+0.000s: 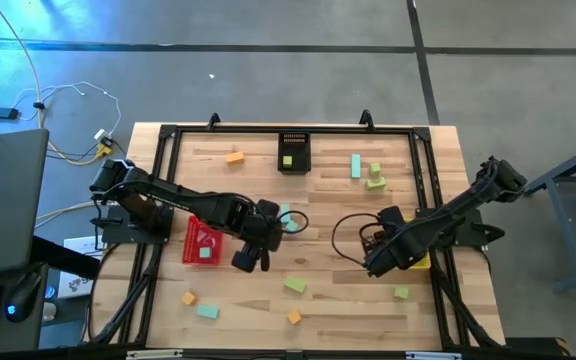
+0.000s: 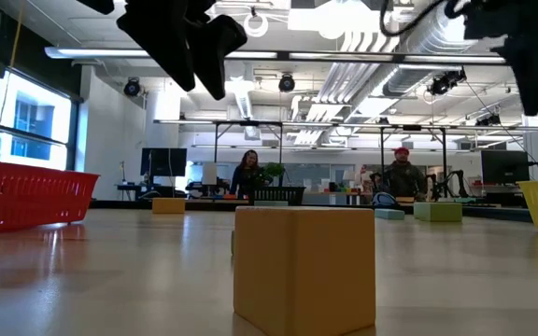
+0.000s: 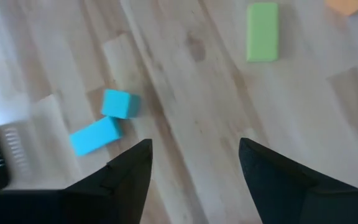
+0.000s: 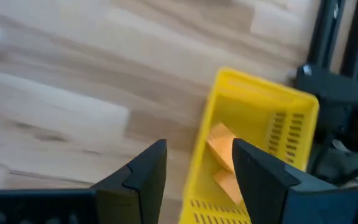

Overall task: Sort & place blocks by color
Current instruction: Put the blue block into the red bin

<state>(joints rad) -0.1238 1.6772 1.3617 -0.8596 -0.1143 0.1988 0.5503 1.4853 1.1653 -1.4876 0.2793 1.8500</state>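
Observation:
Small orange, green and teal blocks lie scattered on the wooden table (image 1: 328, 300). My left gripper (image 1: 251, 262) hangs open above the table, just right of the red bin (image 1: 203, 242). Its wrist view shows bare wood between its fingers (image 3: 194, 162), with two teal blocks (image 3: 107, 118) and a green bar (image 3: 261, 31) beyond them. My right gripper (image 1: 376, 262) hangs open and holds nothing. It is over the left rim of the yellow bin (image 4: 260, 118), where orange blocks (image 4: 224, 158) lie.
A black bin (image 1: 293, 152) with a green block inside stands at the far middle. Near the front edge lie a green block (image 1: 295, 285), an orange block (image 1: 294, 317), a teal block (image 1: 207, 311) and another orange one (image 1: 189, 298). More blocks lie at the far right (image 1: 368, 172).

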